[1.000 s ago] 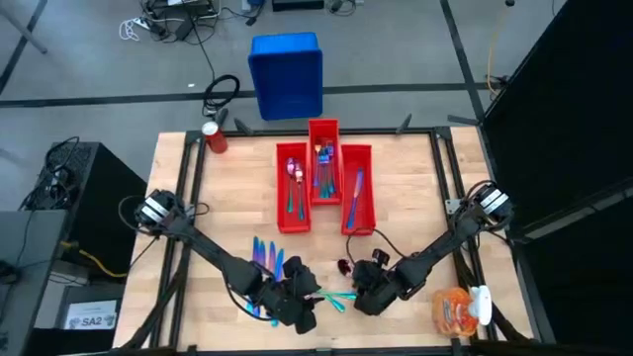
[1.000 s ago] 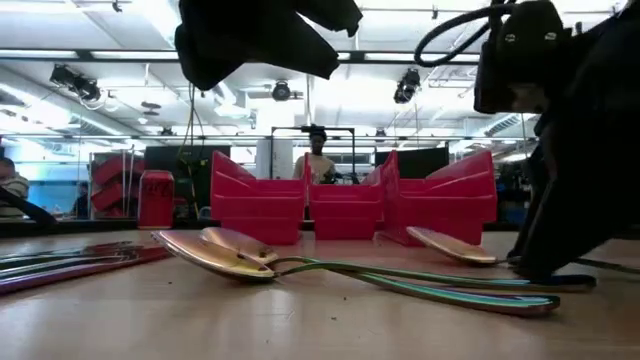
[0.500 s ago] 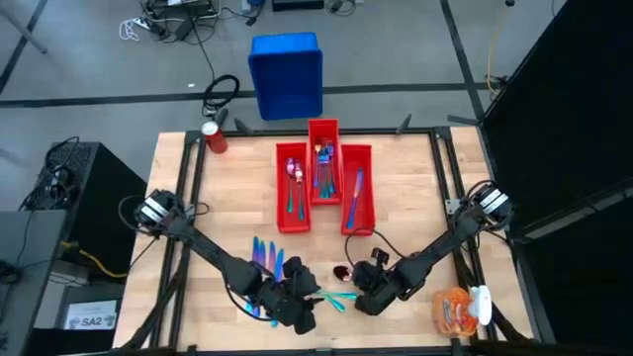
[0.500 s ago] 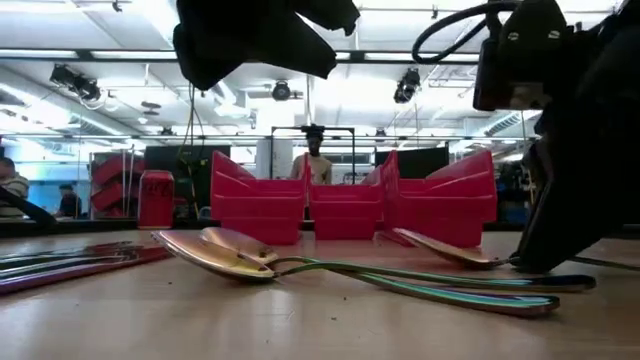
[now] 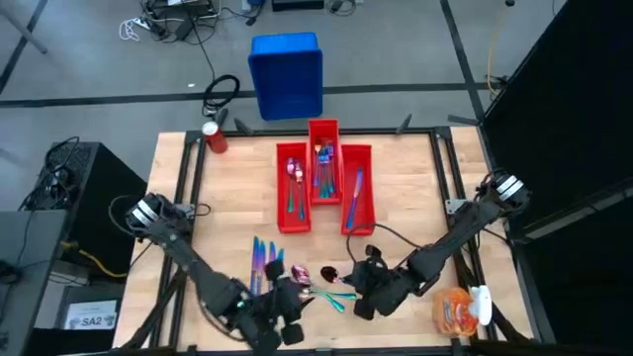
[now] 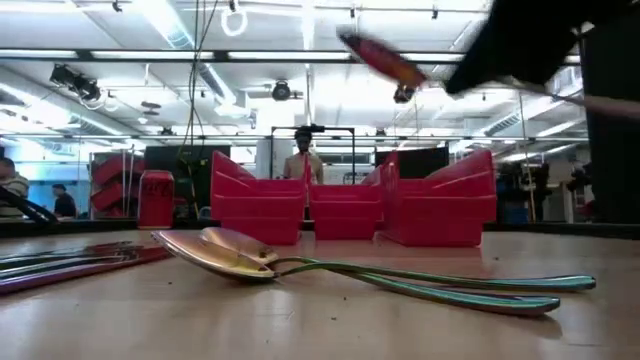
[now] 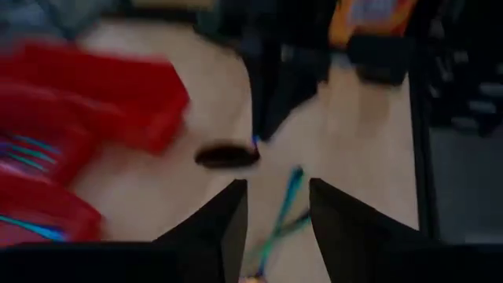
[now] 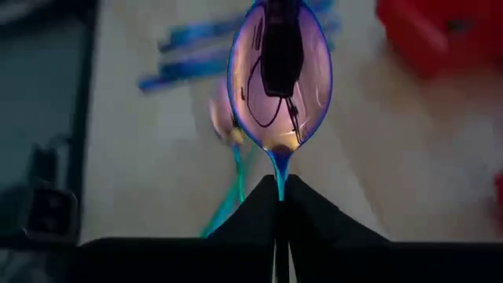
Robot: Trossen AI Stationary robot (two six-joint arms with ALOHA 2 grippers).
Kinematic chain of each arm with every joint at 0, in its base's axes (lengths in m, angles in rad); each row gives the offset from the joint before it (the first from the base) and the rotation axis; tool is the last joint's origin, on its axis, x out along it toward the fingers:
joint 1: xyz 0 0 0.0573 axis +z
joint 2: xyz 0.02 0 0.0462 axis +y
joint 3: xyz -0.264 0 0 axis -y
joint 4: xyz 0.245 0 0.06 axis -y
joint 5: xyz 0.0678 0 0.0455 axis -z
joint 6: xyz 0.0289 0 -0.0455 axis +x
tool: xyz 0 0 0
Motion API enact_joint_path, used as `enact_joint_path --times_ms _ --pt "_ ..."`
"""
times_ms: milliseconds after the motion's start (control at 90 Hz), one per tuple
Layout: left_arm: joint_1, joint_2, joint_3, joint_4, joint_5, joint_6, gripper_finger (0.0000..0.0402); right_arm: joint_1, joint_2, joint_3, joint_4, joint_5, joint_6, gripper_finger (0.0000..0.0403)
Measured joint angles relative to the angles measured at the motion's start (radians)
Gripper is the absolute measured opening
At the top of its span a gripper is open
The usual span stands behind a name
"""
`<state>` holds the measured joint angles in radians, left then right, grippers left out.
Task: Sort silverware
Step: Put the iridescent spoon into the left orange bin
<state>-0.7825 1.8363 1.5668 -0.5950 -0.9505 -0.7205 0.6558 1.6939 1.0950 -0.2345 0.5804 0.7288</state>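
Here we see the right gripper [image 8: 280, 206] pinching the handle of a spoon [image 8: 280, 79], held in the air on the near side of the three red bins [image 5: 323, 183], bowl pointing away from the fingers. Nearer still to the table edge than those bins, the left gripper [image 7: 277, 206] hangs with its fingers spread and empty, just beside two loose spoons [image 6: 300, 262] and a row of knives [image 5: 263, 259] lying on the table [image 5: 227, 198].
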Motion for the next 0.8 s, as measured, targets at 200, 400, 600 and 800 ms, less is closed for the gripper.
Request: enact_joint_path --times_ms 200,400,600,800 --pt "-0.083 -0.001 0.003 -0.039 -0.153 -0.004 0.0122 -0.096 -0.008 0.000 0.195 -0.098 -0.140 0.0000" --pt "-0.159 -0.001 -0.075 -0.154 -0.310 -0.249 0.0122 -0.196 -0.008 0.000 0.411 -0.225 -0.241 0.0000" --pt "-0.195 0.001 -0.192 -0.244 -0.338 -0.567 0.0122 -0.282 0.003 0.000 0.591 -0.324 -0.279 0.0000" --pt "-0.209 -0.007 -0.234 -0.250 -0.334 -0.650 0.0122 -0.390 0.007 -0.015 0.716 -0.372 -0.277 0.0000"
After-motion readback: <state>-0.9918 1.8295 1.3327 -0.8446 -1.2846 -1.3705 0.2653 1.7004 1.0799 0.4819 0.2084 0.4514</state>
